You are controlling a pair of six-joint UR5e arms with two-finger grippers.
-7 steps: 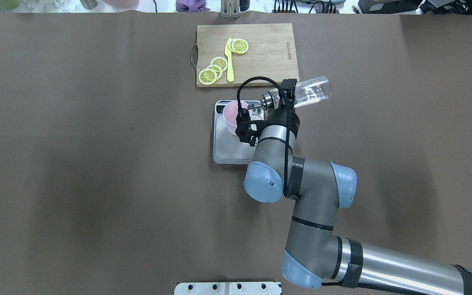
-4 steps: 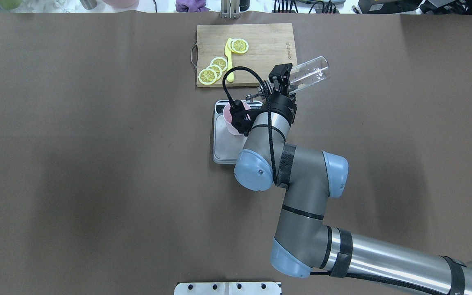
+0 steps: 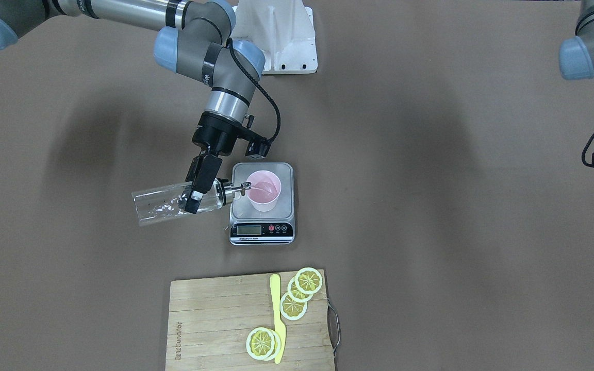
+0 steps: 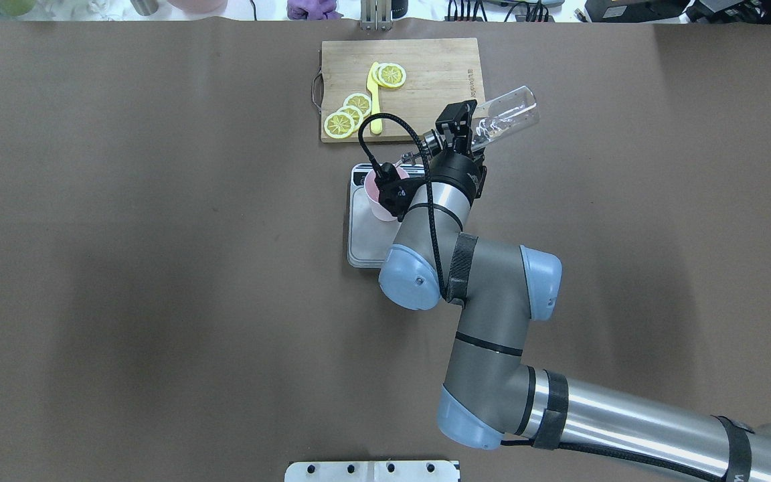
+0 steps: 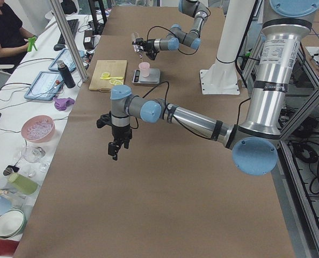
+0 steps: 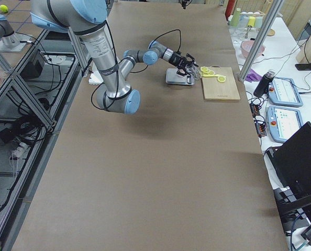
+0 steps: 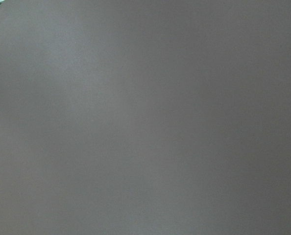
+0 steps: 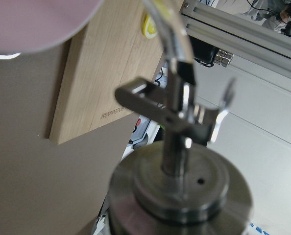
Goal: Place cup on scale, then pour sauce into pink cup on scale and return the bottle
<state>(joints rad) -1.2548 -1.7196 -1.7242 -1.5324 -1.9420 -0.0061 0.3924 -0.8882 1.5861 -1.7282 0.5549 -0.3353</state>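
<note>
**Item 1. Right gripper** [image 3: 192,202]: two black fingers clamped on a small clear glass bottle [image 3: 159,208] with a shiny silver metal pour-spout cap, gripping it near the capped end. The bottle is held clear of the brown table cover [image 3: 431,232] and lies close to level. The glass body reaches away from the gripper on the side opposite the scale. The spout [image 3: 238,188] reaches the other way, its tip at the cup's rim. Droplets cling inside the glass. Whether liquid runs from the spout cannot be told.

**Item 2. Small pale pink tapered plastic cup** [image 3: 264,191], no handle: upright, just past the spout tip and lower than the gripper. It stands on the scale's platform, toward the display end.

**Item 3. Small rectangular digital kitchen scale** [image 3: 287,175], silver-grey platform, black front strip with display and buttons: flat on the table cover, just beside the gripper on the spout side.

**Item 4. Rectangular wooden cutting board** [image 3: 209,319] with a metal handle: beyond the scale's display end, apart from the gripper. It bears yellow lemon slices [image 3: 309,281] and a yellow plastic knife [image 3: 276,314].

**Item 5. Left gripper** [image 5: 115,149]: pointing down above the table cover, well apart from the scale. It is wide open.
</note>
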